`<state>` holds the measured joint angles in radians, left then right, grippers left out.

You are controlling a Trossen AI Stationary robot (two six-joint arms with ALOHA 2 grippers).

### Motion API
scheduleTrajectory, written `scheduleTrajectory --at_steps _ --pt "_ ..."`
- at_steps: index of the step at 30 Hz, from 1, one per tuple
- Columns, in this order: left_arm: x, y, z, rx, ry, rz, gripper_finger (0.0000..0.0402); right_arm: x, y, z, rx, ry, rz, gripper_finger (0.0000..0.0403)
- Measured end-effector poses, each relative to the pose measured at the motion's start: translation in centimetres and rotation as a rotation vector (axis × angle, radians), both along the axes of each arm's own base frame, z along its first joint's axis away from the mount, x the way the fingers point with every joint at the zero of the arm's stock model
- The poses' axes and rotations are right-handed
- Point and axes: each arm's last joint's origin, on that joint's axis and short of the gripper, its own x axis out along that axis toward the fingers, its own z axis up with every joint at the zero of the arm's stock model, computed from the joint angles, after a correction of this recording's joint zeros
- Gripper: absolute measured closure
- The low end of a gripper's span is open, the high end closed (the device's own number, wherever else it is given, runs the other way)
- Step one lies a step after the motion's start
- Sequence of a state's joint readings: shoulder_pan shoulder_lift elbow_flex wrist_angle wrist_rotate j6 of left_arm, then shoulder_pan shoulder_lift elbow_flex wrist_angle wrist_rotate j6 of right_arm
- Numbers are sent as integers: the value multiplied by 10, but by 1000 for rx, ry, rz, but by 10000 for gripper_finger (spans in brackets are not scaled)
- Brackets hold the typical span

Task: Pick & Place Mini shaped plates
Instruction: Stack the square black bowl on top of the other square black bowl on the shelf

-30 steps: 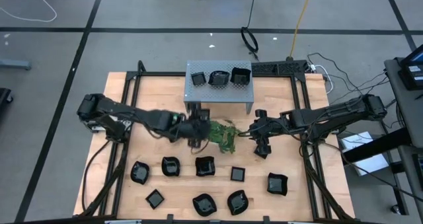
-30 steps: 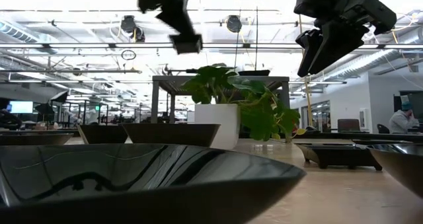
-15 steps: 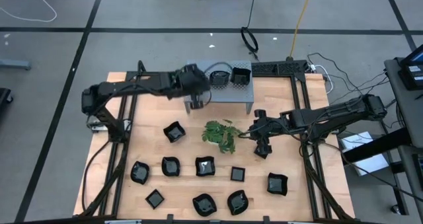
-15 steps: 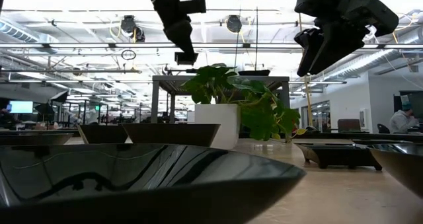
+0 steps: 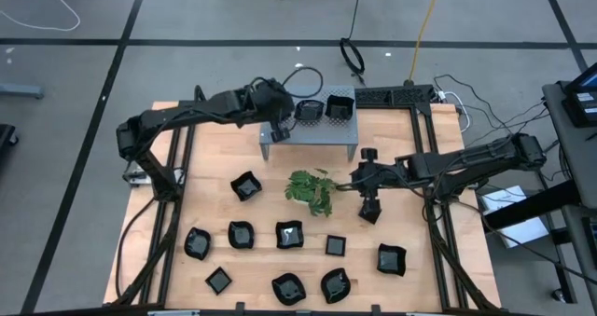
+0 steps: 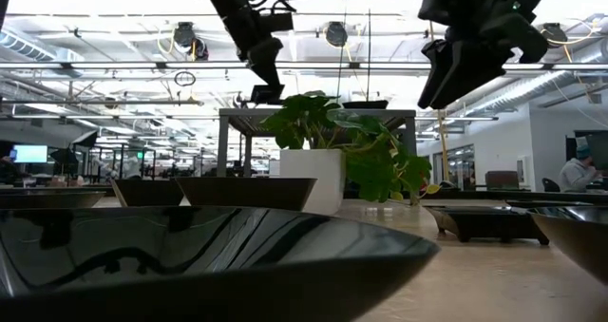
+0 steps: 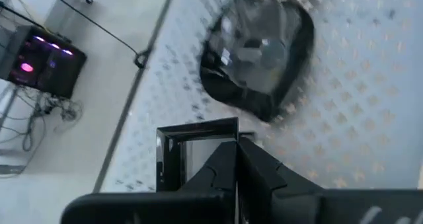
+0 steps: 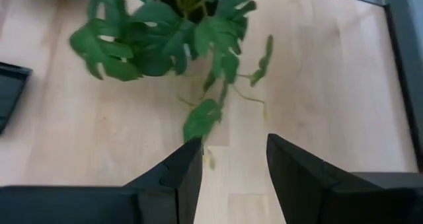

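Note:
My left gripper (image 5: 278,130) is over the left part of the grey perforated stand (image 5: 322,134), shut and empty above a small square black plate (image 7: 195,154). In the low view that plate (image 6: 266,94) rests on the stand top. Two more black plates (image 5: 308,111) (image 5: 340,107) sit on the stand, and the wavy one (image 7: 258,59) lies just beyond my left fingers. Several black plates rest on the wooden table, among them one (image 5: 245,186) left of the green sprig (image 5: 312,190). My right gripper (image 5: 356,183) hovers open, right of the sprig (image 8: 165,39), touching nothing. My left gripper (image 7: 236,164) holds nothing between its two shut fingers. The fingers come from above, slanting toward the far edge. The square plate rests, roughly level, on the stand's perforated top (image 7: 344,118).
The table plates lie in two loose rows near the front edge (image 5: 289,233) (image 5: 335,285) (image 5: 391,259). A big black dish (image 6: 190,255) fills the low view's foreground. Black frame rails (image 5: 182,167) run along both sides of the table. Bare wood shows between the sprig and the right rail.
My left gripper has moved from the table's middle, beside the sprig, toward the far edge to the stand, and is now over the stand's left part. The plate left of the sprig, earlier under the arm, now shows.

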<state>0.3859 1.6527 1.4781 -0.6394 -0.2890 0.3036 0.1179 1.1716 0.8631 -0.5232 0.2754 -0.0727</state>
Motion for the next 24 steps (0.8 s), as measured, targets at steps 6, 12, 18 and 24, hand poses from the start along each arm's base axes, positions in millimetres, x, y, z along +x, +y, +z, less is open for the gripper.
scheduleTrajectory --at_steps 6,12,18,24 --pt "9 5 -17 4 45 16 395 0 -7 0 -41 -10 -84 245" --pt "9 5 -16 16 46 28 384 0 -10 0 -35 -6 -102 245" --pt "9 6 -16 26 50 43 397 0 -9 0 -33 -6 -98 245" --pt "9 6 -16 18 41 55 379 0 -9 0 -33 -6 -97 245"
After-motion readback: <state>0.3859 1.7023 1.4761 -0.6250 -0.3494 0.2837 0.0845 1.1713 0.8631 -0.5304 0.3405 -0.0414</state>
